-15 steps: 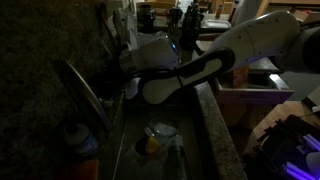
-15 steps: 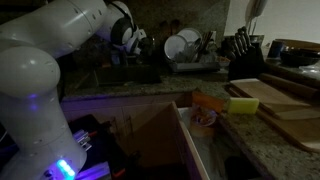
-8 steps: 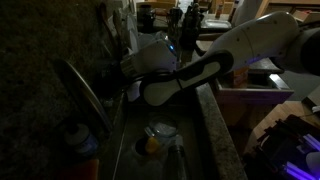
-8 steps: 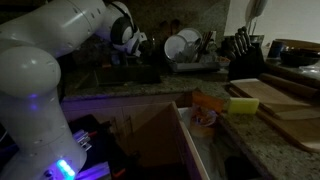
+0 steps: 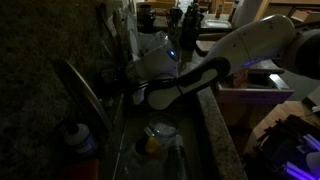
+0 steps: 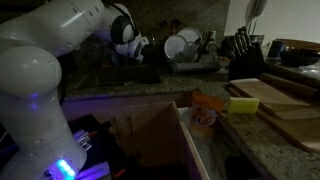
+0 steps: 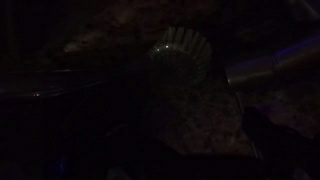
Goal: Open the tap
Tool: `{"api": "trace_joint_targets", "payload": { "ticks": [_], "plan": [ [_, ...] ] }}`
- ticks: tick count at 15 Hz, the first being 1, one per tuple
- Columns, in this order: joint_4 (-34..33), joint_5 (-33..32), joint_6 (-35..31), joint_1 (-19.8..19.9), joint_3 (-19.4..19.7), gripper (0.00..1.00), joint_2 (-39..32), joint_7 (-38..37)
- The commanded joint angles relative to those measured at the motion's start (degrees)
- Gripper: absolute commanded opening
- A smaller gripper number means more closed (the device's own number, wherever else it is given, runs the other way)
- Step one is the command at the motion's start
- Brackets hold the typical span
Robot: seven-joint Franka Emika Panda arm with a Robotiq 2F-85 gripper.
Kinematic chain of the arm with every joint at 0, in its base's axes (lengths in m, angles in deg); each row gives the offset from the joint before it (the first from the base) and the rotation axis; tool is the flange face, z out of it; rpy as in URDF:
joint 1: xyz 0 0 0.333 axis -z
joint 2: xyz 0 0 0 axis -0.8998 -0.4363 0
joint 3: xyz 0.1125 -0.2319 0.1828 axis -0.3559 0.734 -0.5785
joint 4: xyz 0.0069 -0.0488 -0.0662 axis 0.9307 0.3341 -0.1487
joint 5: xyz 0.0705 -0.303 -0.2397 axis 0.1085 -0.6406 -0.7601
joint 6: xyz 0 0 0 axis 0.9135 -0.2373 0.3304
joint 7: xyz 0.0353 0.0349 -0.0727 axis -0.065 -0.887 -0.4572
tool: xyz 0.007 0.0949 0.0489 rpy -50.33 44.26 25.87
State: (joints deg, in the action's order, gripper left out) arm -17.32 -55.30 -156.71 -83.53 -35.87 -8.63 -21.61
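The tap (image 5: 84, 95) stands at the back edge of the sink (image 5: 126, 155). In an exterior view its slim shiny spout runs as a long slant, from high up near the dark stone wall down toward the basin. The gripper (image 5: 121, 86) comes in from the sink side, at the end of the white arm (image 5: 215, 62) stretched across the basin. It sits just beside the spout's middle stretch, on the side that faces the basin. So the tap lies ahead of the pincer, toward the wall, and the spout's long axis crosses the line of the arm's reach rather than following it. The rig has only 1 arm, so there is no question of which is nearer.

I cannot tell how far the jaws stand apart, nor whether anything is held or touched. The fingers are lost in shadow in both exterior views, and the wrist view is nearly black (only a round ribbed shape (image 7: 183, 48) and a pale metal bar (image 7: 266, 68) show, and it is not certain that the bar belongs to the tap).

My judgement is that the coming move turns on the darker handle part at the tap's base — its exact place is not clear here — and not on the spout itself. A round dish (image 5: 160, 131) in the sink lies well apart from the gripper.
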Motion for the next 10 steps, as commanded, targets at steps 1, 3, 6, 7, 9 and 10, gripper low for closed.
{"api": "trace_joint_targets", "payload": {
  "ticks": [1, 3, 6, 7, 9, 10],
  "plan": [
    [4.3, 0.0, 0.7, 0.1, 0.8, 1.0, 3.1, -0.7],
    [4.6, 0.4, 1.0, 0.0, 0.5, 1.0, 3.2, -1.1],
    [0.8, 0.1, 0.1, -0.9, 0.8, 1.0, 0.2, -1.0],
    [0.8, 0.2, 0.1, -1.5, 2.0, 1.0, 0.6, -2.0],
    [1.2, 0.3, 0.1, -2.1, 3.1, 1.0, 1.3, -3.0],
    [1.2, 0.4, 0.1, -2.2, 3.2, 1.0, 1.5, -3.0]
  ]
}}
